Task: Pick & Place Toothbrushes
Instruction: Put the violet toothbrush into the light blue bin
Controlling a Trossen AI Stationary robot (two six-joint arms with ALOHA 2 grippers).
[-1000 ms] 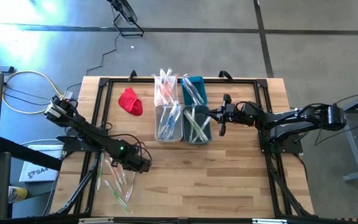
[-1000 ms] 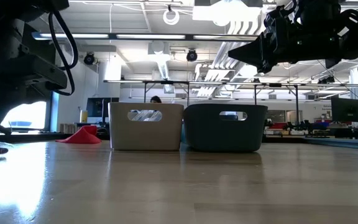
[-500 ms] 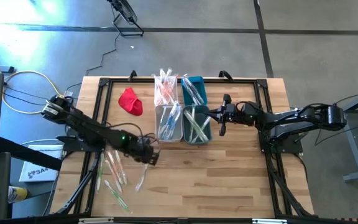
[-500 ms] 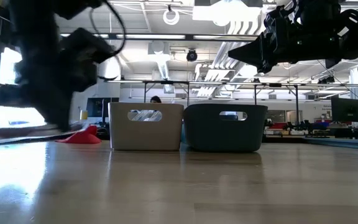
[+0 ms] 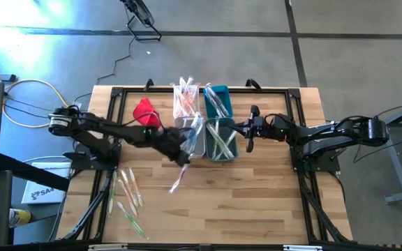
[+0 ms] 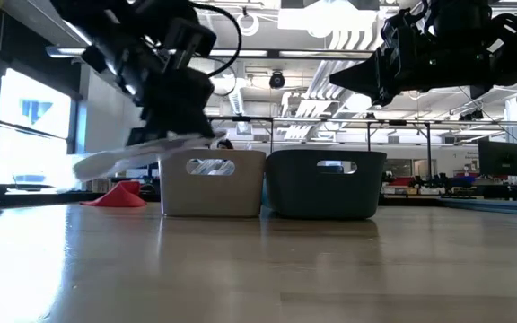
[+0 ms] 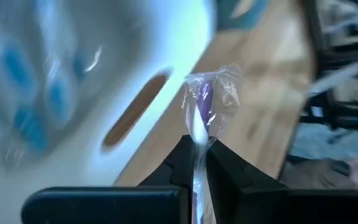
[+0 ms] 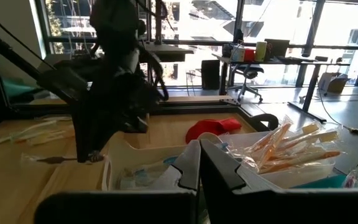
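Observation:
My left gripper (image 5: 181, 155) hangs above the table just near of the white near-left bin (image 5: 188, 137), shut on one wrapped toothbrush (image 5: 177, 178) with a purple handle (image 7: 204, 99). Several more wrapped toothbrushes (image 5: 127, 198) lie flat on the wood by the near-left corner. Sorted toothbrushes fill the bins: orange (image 5: 185, 100), blue (image 5: 190, 132), green (image 5: 220, 139). My right gripper (image 5: 240, 127) waits, shut, in the air at the right side of the teal bin (image 5: 232, 143); the right wrist view shows its fingertips together (image 8: 199, 145). My left gripper pinches the wrapped toothbrush between its two fingers (image 7: 180, 155), some way in from one end (image 7: 197, 133). The fingers point across it, and its wrapper end (image 7: 219, 81) sticks out sideways from the fingertips. It is lifted clear, slanting down toward the table's near edge (image 6: 128, 158).
Four bins stand in a block at the table's middle, two white (image 5: 185, 104) and two teal (image 5: 217, 97). A red cloth (image 5: 146, 113) lies left of them. Bare wood (image 5: 257, 195) stretches over the near right part. The black frame (image 5: 110, 97) runs along the table's edges.
My left gripper has risen from the loose toothbrushes at the near left and swung right and toward the far edge, up to the white near-left bin. The toothbrush it holds has come off the table and now hangs clear below it. My right arm has kept still.

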